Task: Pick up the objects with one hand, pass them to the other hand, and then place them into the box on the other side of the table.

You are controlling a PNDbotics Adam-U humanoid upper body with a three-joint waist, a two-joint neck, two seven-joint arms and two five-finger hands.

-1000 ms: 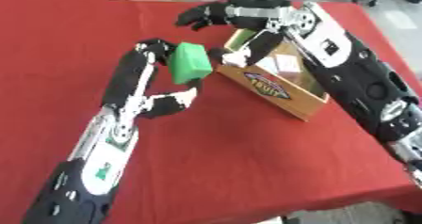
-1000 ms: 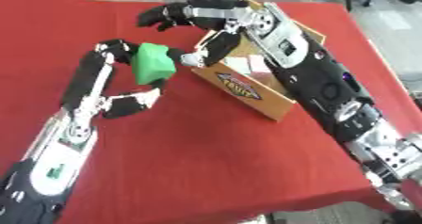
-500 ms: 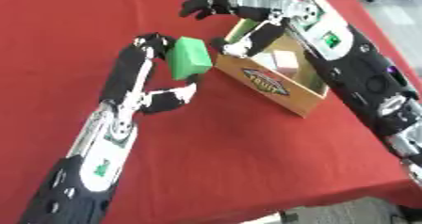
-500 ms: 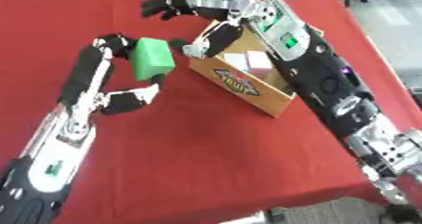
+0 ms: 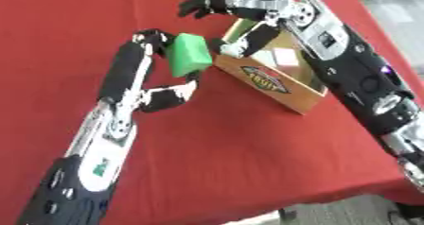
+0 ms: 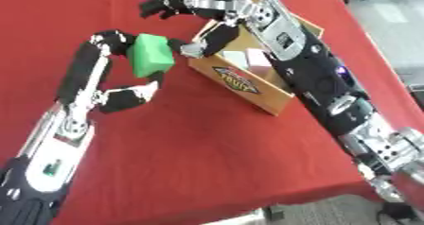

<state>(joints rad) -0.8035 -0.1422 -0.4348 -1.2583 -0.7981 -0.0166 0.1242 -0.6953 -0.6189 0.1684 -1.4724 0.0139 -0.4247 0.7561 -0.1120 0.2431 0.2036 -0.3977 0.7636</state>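
Note:
A green block (image 5: 189, 54) is held above the red table, pinched by my left hand (image 5: 154, 40), whose fingers curl over its far left edge and whose thumb (image 5: 170, 96) reaches up below it. My right hand (image 5: 258, 9) is open just right of the block, with its fingers spread above the block and its thumb (image 5: 248, 38) close to the block's right side. I cannot tell whether the thumb touches it. Directly behind that hand stands the wooden box (image 5: 269, 81), with a pale block and a pink block (image 5: 287, 56) inside.
The red table (image 5: 248, 148) runs on toward the near edge at the bottom. Its right edge lies just beyond the box, with grey floor (image 6: 397, 25) past it. My right forearm (image 5: 364, 82) stretches along the box's right side.
My right hand has kept its fingers at about the same height over the green block and stays open. The left hand has kept hold of the block, which has barely moved.

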